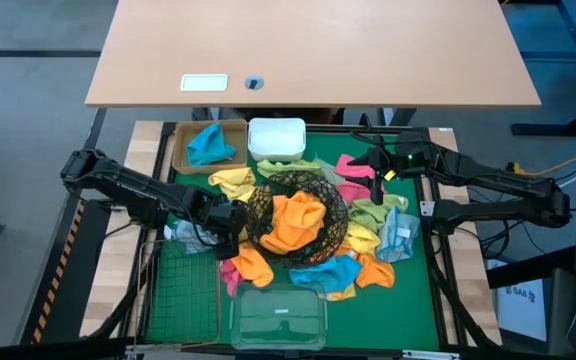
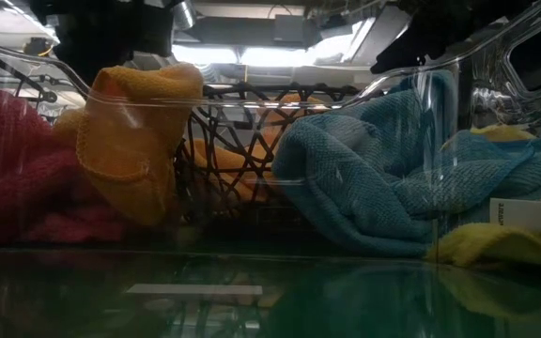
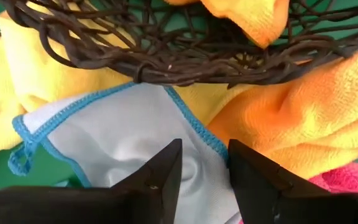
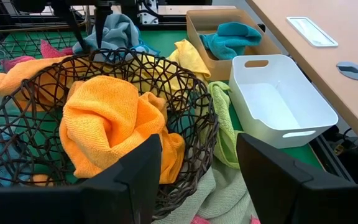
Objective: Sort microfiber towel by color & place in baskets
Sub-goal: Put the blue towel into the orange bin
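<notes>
beside the wire bowl, a white towel

orange towels (image 4: 107, 121) fill the round black wire bowl (image 1: 298, 212) mid-tabletop. the left wrist view shows the left gripper (image 3: 202, 163), fingers parted, over a blue-edged white towel (image 3: 129, 140). right gripper (image 4: 199, 155) hovers spread, holding nothing, facing the white plastic tub (image 4: 281, 99).

Orange towel (image 1: 295, 222) fills the black wire bowl (image 1: 268, 197). Teal towel (image 1: 209, 146) sits in the tan tray (image 1: 180, 147). The tub (image 1: 276, 138) is plain white. White towel with blue edging (image 3: 129, 134) on the green mat (image 1: 413, 290), yellow towel (image 1: 231, 179) beside.
</notes>
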